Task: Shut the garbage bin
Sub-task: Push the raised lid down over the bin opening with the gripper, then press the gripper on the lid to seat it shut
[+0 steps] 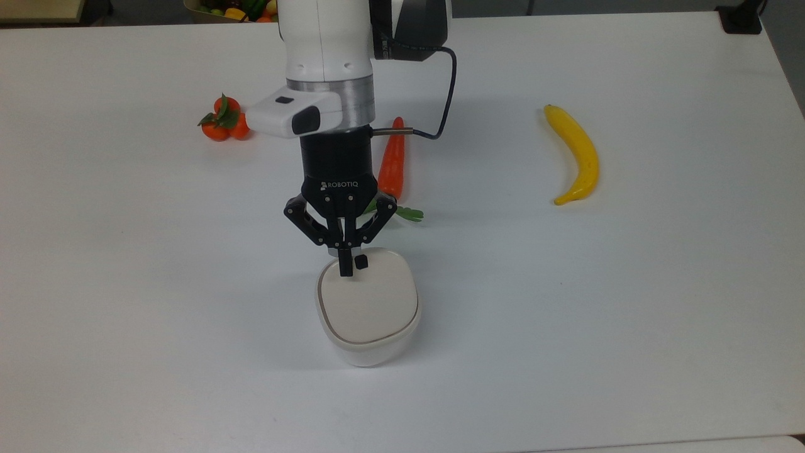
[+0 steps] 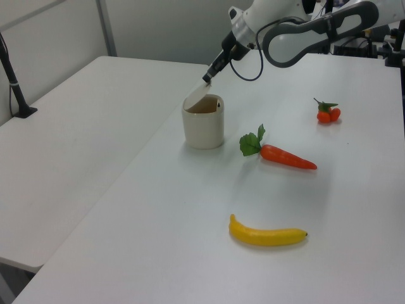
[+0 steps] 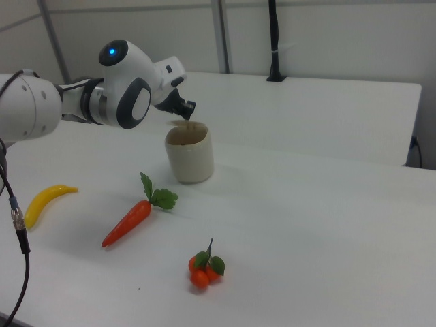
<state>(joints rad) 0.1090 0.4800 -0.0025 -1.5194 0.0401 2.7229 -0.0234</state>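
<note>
So your hand (image 1: 344,272) has its fingers pressed together, tip on the garbage bin (image 1: 368,314) lid (image 2: 197,95), which sits tilted, part-open, in the left view.

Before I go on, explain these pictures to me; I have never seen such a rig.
This is a robot arm ending in a black two-finger gripper. Three cameras watch it: one from above, two from opposite sides of the white table. On the table stand a small white garbage bin with a beige hinged lid, a carrot, a banana and a bunch of small orange fruit. The gripper's fingers are shut and its tip rests against the lid. In the left view the lid is tilted, partly lowered over the bin's opening.
</note>
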